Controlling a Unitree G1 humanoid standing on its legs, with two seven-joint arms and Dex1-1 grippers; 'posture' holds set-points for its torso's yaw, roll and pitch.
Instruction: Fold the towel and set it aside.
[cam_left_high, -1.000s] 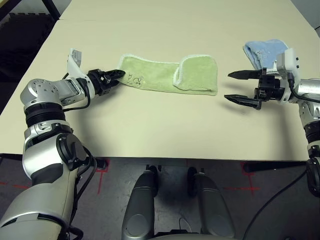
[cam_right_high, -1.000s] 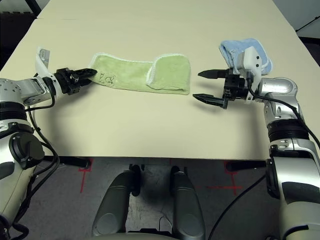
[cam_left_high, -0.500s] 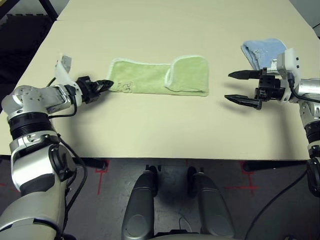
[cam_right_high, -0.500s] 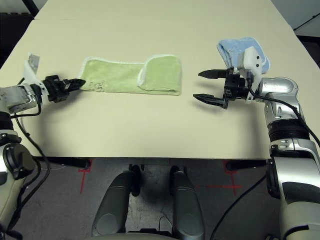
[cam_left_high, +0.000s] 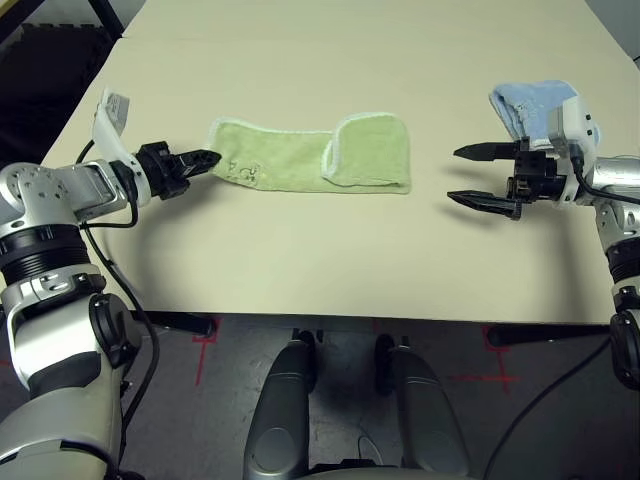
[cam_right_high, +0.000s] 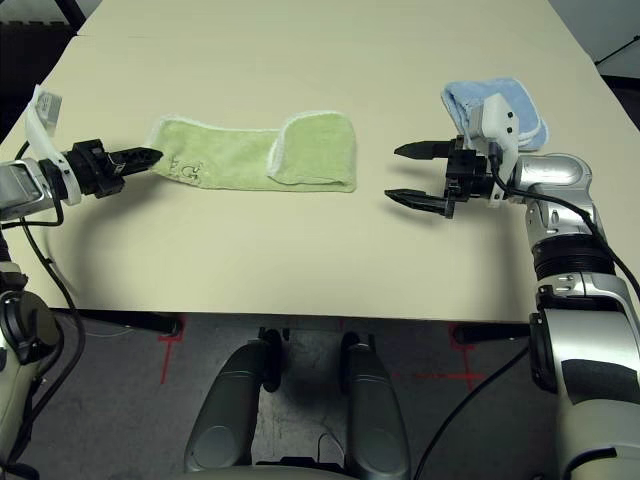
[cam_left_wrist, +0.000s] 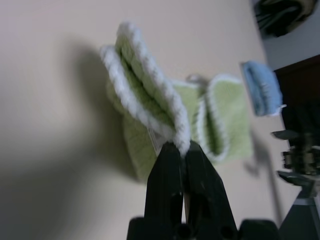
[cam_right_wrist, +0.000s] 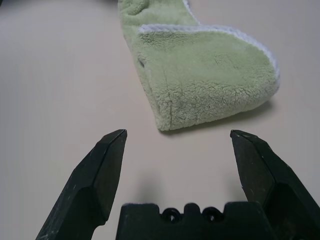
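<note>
Table: a wide, matte cream table (cam_left_high: 300, 260) carries everything in the scene; a faint seam runs across it at the far side.
Room: dark floor lies beyond the far-left corner and below the near edge, where red tape crosses (cam_left_high: 208, 342) are stuck down; a black bar passes under the near edge at the right.
Towel: the light green towel (cam_left_high: 300, 160) lies as a long strip across the middle of the table, its white edging visible, its right end folded over on itself, a small dark doodle near its left end.
Left gripper: the left gripper (cam_left_high: 200, 159) sits at the towel's left end, fingers pinched together on the white-edged corner, which is raised off the table in the left wrist view.
Right gripper: the right gripper (cam_right_high: 412, 173) hovers to the right of the towel, apart from it, spread wide and holding nothing.
Blue towel: a folded light blue towel (cam_right_high: 478, 98) rests at the far right, just behind the right gripper.
</note>
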